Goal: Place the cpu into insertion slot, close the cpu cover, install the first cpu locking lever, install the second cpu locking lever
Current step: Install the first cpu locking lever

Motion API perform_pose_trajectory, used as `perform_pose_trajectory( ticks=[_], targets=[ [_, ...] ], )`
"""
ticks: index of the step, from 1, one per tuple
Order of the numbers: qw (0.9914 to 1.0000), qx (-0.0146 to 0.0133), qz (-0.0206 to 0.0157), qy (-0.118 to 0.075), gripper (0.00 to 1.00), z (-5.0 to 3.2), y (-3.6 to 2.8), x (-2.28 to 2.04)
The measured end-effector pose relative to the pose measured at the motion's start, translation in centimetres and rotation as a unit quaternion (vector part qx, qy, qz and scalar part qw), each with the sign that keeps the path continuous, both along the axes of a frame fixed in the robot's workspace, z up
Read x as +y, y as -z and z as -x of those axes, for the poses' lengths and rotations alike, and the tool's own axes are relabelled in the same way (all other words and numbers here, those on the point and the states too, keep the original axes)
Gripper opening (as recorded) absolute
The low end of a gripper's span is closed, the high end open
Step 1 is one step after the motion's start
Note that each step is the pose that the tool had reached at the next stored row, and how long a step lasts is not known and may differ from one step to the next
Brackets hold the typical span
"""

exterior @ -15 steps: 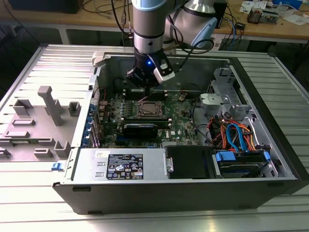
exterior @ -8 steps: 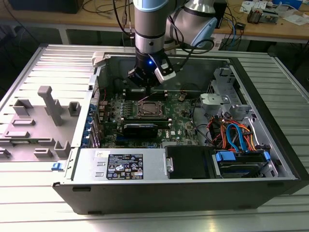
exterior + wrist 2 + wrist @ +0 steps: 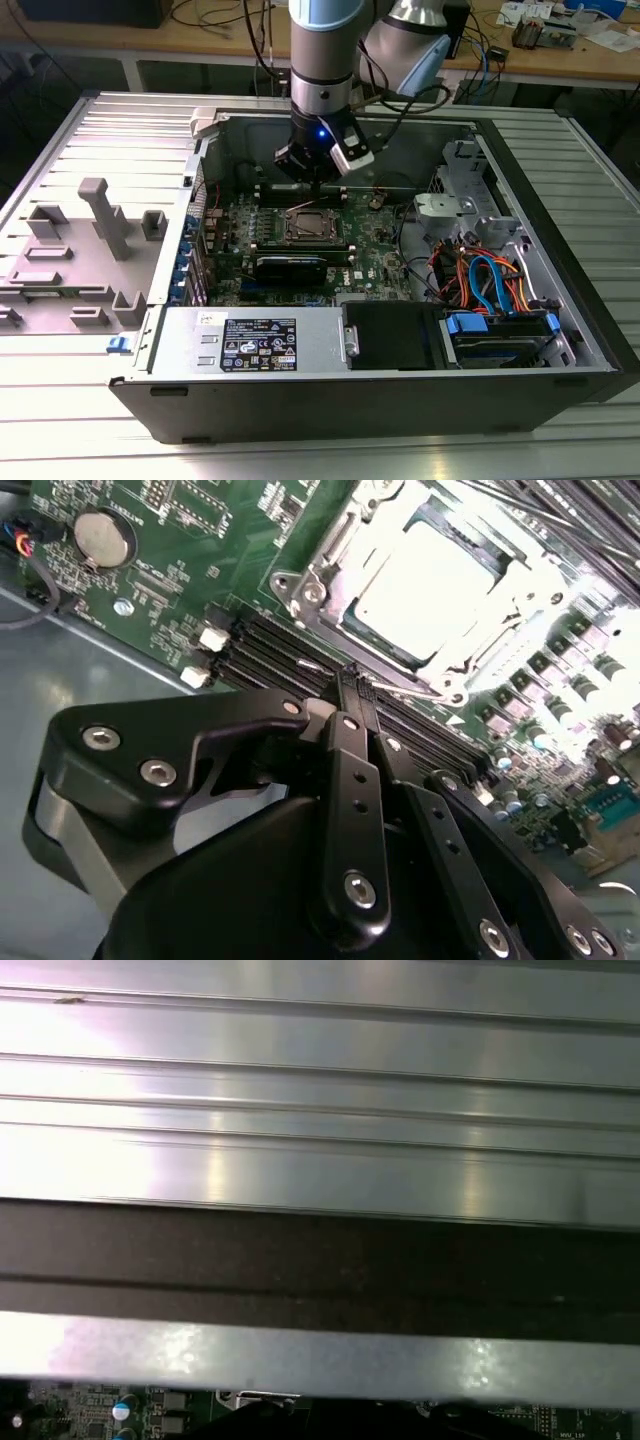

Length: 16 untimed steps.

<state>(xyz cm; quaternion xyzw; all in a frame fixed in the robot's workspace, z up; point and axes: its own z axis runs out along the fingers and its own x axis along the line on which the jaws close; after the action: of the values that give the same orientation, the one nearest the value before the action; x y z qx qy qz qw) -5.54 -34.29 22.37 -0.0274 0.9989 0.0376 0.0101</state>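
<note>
Now the gripper (image 3: 352, 675) hangs inside the open computer case (image 3: 560, 330), fingers pinched narrow with nothing between them, tips at a thin locking lever (image 3: 400, 688) beside the insertion slot (image 3: 313, 226). Seated in that slot, the cpu (image 3: 425, 592) gleams under the closed cpu cover (image 3: 310, 580), mid-motherboard (image 3: 190, 580).

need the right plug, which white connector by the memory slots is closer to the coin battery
The upper white connector; it sits nearer the coin battery than the one below it.
</note>
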Motion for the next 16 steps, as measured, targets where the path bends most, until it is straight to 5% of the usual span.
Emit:
perform_pose_trajectory(
  ticks=[16],
  targets=[
    [0.99997,0.0000,0.0081,0.001,0.11,-1.12,1.16,0.00]
  ],
)
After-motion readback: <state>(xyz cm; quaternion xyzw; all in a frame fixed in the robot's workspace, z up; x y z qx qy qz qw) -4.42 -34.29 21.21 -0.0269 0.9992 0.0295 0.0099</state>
